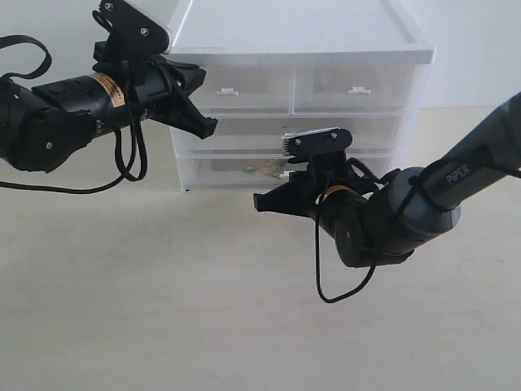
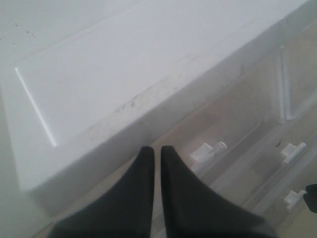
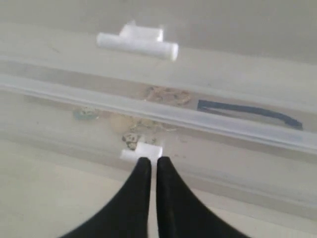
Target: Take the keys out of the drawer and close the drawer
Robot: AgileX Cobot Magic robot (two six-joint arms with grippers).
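Right wrist view: right end effector point(image 3: 148, 161) pressed together, just at tab handle point(image 3: 141, 151), drawer point(image 3: 237, 163) still closed; keys point(image 3: 166, 94) inside.

**White plastic, gold glints**

The drawer point(image 3: 237, 163) is translucent milky white, its tab handle point(image 3: 141, 152) solid white. Through it the keys point(image 3: 166, 95) look dull gold; their cord point(image 3: 247, 110) seems black, perhaps dark blue. The tabletop point(image 1: 163, 309) is pale beige. The left gripper point(image 1: 209, 126) and right gripper point(image 1: 259, 201) are black.

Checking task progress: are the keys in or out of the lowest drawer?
In. The keys show as gold shapes through the lowest drawer's translucent front, behind its tab handle.
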